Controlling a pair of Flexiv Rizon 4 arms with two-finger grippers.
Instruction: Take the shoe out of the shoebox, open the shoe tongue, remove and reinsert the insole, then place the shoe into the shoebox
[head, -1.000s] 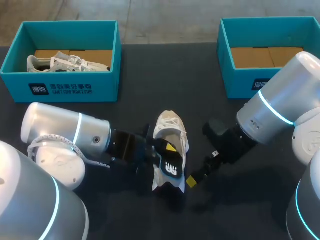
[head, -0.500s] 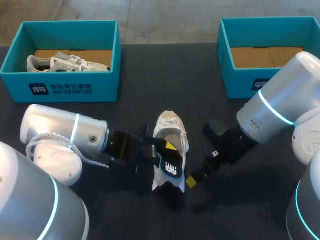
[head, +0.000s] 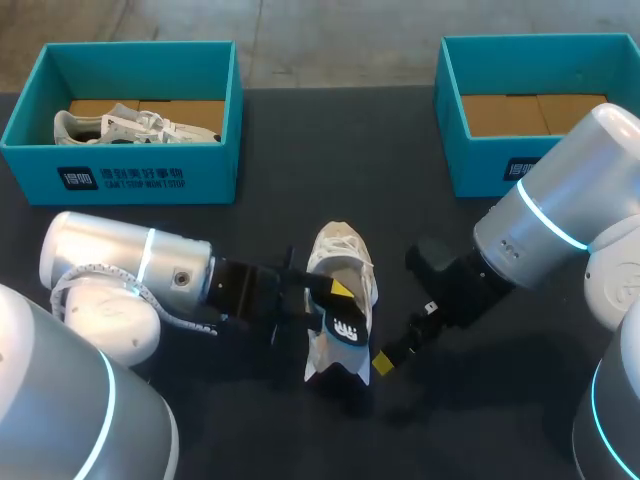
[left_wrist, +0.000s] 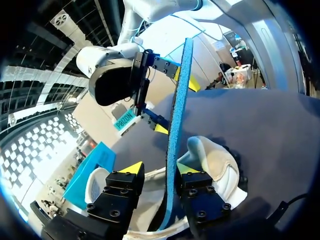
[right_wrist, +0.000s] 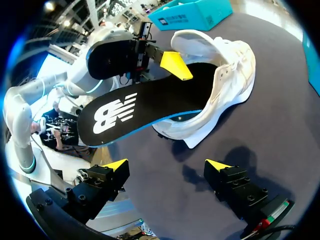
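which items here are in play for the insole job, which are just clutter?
In play: shoe, insole, left end effector, right end effector, empty shoebox.
Lying about: other shoebox, second shoe inside it.

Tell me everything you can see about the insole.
The insole is a thin pad, black on top with a white logo, blue along its edge. Its toe end is inside the white shoe; its heel end sticks out, raised off the table, running edge-on through the left gripper.
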